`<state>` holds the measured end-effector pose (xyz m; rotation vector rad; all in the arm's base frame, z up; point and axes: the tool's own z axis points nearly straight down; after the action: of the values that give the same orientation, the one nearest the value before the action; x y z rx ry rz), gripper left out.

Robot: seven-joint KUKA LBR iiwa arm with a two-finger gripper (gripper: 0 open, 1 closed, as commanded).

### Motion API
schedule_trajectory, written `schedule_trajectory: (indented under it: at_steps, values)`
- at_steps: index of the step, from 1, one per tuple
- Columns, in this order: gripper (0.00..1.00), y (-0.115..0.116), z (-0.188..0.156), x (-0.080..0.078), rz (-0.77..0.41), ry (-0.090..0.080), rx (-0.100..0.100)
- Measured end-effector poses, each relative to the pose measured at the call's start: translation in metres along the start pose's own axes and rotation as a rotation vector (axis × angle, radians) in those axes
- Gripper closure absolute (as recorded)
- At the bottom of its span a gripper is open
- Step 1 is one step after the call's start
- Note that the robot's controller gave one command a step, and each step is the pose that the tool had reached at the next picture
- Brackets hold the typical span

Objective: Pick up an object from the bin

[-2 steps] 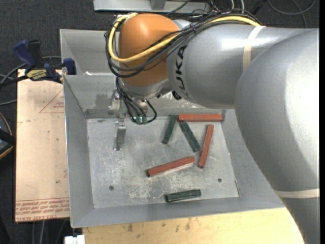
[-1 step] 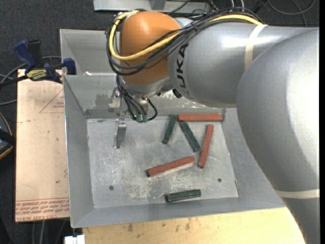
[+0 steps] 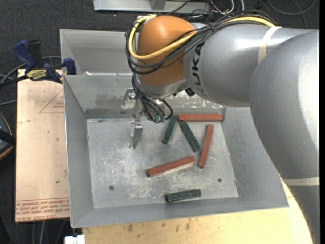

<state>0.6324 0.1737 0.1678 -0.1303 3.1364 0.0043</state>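
Camera view: gripper (image 3: 135, 135) hangs over bare bin (image 3: 111, 166) floor, left of centre (open or closed, I cannot tell). Nearest piece, a dark green bar (image 3: 168, 132), lies just view-right, long axis steeply slanted.

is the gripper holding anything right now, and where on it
Nothing visibly held: the gripper hangs over bare bin floor, left of the nearest dark green stick and apart from it.
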Motion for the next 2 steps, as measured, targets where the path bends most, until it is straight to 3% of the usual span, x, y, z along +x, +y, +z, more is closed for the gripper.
schedule_trajectory:
  at_steps: [1,2]
  values:
    - [0.0,-0.009,0.035,0.055,-0.013,-0.001,0.002]
    - [0.0,-0.043,0.027,0.09,-0.012,0.006,0.001]
